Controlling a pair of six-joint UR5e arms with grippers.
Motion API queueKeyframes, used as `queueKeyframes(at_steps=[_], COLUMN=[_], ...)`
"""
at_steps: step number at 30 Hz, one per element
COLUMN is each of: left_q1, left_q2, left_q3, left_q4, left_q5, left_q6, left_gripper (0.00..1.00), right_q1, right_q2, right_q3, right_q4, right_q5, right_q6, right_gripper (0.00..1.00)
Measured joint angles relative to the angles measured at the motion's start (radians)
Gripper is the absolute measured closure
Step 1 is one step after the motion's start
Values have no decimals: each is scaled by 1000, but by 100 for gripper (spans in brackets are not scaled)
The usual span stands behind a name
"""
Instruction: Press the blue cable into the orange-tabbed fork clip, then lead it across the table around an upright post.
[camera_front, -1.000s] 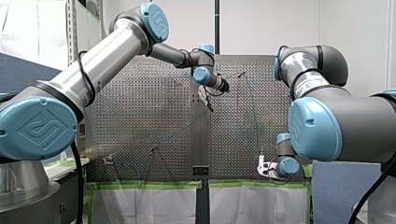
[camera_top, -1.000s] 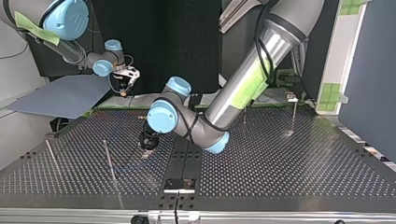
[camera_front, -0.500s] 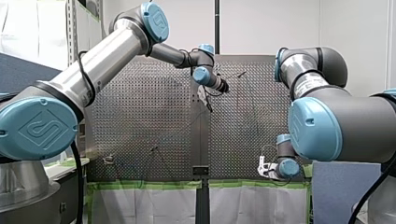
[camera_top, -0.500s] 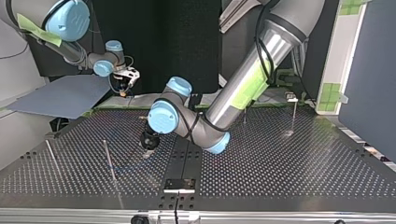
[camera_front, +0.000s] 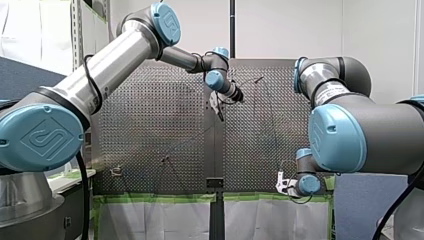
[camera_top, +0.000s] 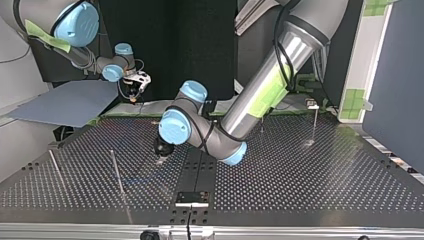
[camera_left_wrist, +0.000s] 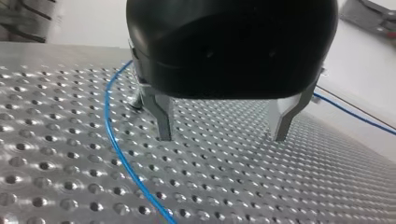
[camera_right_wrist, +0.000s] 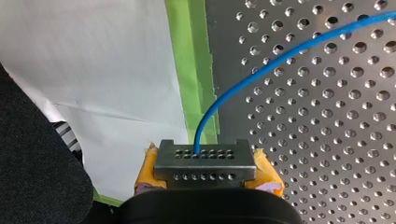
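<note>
Blue cable (camera_left_wrist: 111, 140) just beside left claw (camera_left_wrist: 223, 138), outside its spread jaws.

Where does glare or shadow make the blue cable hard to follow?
Right wrist view: evenly lit, blue cable clear against the table. Left wrist view: bright glints, cable still plain. Front view: reflective table, cable only a faint dark line. Top view: dim table, cable barely shows.

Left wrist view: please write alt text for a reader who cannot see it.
My left arm's black gripper hangs open over the perforated metal table, nothing between its two metal fingers. A thin blue cable curves across the table beside one finger.
</note>
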Motion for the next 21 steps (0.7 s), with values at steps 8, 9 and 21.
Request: queueKeyframes(at_steps=[8, 9, 21], left_q1=[-7, -9, -39], left_q2=[1, 1, 21], left_q3=[0, 0, 0], left_q4=[-70, -80, -183], left_q5=[-35, -42, -74], left_q6=[69, 79, 182], left_gripper=[0, 0, 0], right_q1=[0, 0, 0], right_q2=[0, 0, 0], right_q3=[-2, -2, -3], right_q4=[1, 1, 6], right_q5=[-1, -1, 0], right_q6=[0, 0, -4], right_gripper=[100, 100, 100])
